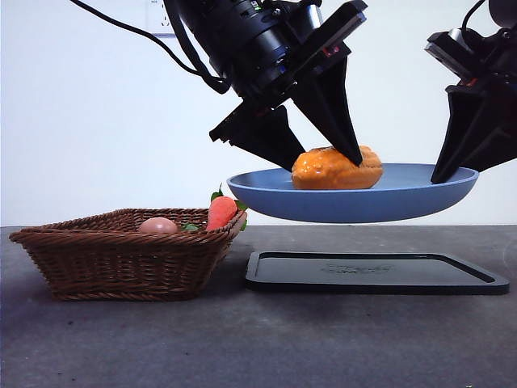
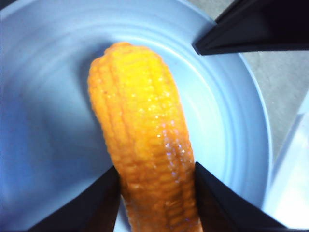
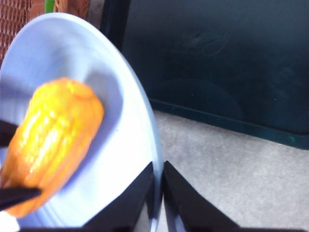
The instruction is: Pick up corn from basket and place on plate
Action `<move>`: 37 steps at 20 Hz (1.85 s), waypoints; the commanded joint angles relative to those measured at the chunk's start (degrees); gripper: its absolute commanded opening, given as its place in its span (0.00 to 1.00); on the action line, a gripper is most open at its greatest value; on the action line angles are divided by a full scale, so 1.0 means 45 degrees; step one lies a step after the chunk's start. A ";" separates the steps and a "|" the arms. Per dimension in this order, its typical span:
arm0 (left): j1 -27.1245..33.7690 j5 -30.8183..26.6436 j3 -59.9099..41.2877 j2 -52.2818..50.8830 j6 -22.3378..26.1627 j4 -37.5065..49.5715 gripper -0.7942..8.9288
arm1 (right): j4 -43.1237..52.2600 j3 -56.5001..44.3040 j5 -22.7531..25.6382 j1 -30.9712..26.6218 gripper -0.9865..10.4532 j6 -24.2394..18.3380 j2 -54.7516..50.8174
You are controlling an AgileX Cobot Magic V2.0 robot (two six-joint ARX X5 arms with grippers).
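— Front view: bright and even, white wall almost washed out, soft shadow under the plate (image 1: 353,196) on the black tray (image 1: 376,272)?

— Yes, sharp there. Wrist views softer: close corn (image 2: 145,140) slightly blurred, small glare spots on kernels, jaws out of focus. Right wrist view: corn overexposed, blurred; basket (image 3: 19,17) corner indistinct.

No text or label can be read anywhere.

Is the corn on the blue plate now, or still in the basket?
On the plate. The corn lies in its hollow, the left gripper straddling it; the basket sits apart.
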 commanded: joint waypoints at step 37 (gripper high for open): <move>-0.0151 -0.0369 0.0219 -0.6222 0.0087 -0.2181 0.42 | 0.1054 0.3997 0.0199 -0.1812 0.09 0.0554 0.5989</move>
